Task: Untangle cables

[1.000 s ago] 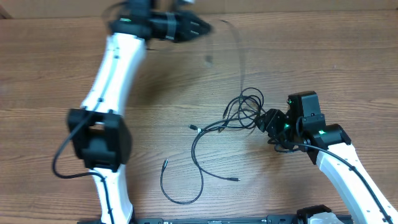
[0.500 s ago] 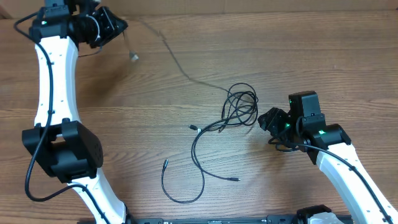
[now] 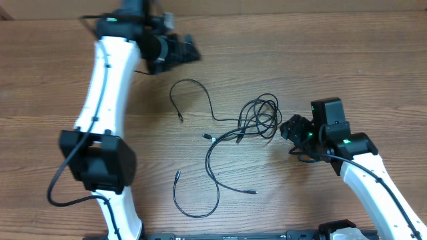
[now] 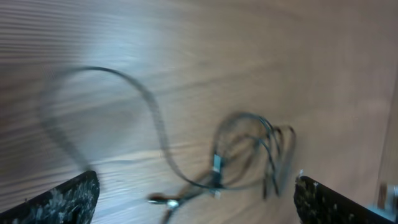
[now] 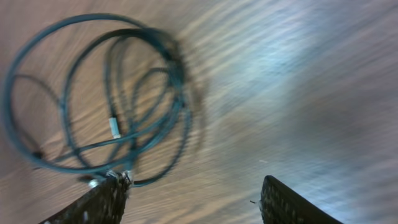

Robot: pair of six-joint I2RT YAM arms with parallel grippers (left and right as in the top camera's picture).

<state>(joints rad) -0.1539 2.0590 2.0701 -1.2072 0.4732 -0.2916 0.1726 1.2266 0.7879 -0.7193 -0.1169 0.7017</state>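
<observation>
Thin black cables point(image 3: 230, 137) lie loosely tangled mid-table, loops bunched at right, loose plug ends trailing left and down.

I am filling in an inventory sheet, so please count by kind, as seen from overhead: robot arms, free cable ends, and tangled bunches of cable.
Robot arms: 2, the left arm and the right arm
Free cable ends: 4
Tangled bunch of cables: 1
Total: 7
</observation>
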